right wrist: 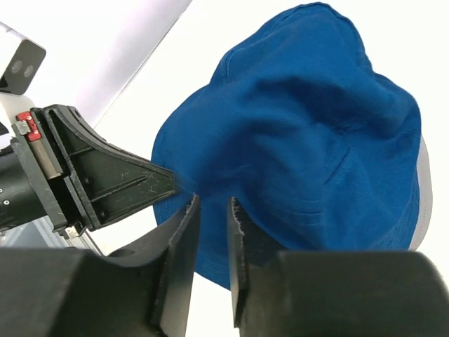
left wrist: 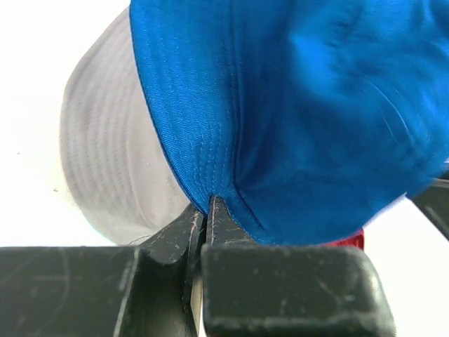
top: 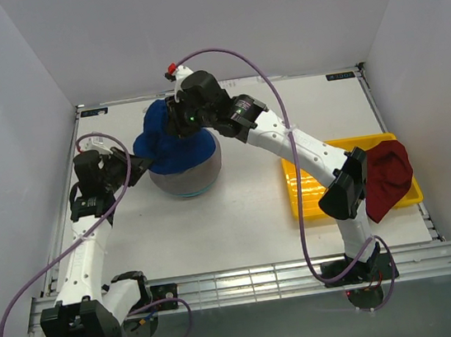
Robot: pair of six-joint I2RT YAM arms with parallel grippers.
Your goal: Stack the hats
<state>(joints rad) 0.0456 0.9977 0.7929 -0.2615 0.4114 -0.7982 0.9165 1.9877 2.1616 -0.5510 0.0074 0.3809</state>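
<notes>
You have the royal blue hat (top: pixel 173 138) draped over the grey hat (top: pixel 186 174) far left of centre, the left gripper (left wrist: pixel 208 203) pinching its brim, the right gripper (right wrist: pixel 212 203) narrowly parted beside it with its grasp unclear, and the dark red hat (top: pixel 388 172) in the yellow tray (top: pixel 303 187) at right not yet stacked.

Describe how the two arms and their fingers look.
Both the left arm and right arm have white links, bulky black joints and a thin lilac cable looping alongside. The fingers are black, flat, tapered and scuffed. A small red tab sits on the right wrist.
</notes>
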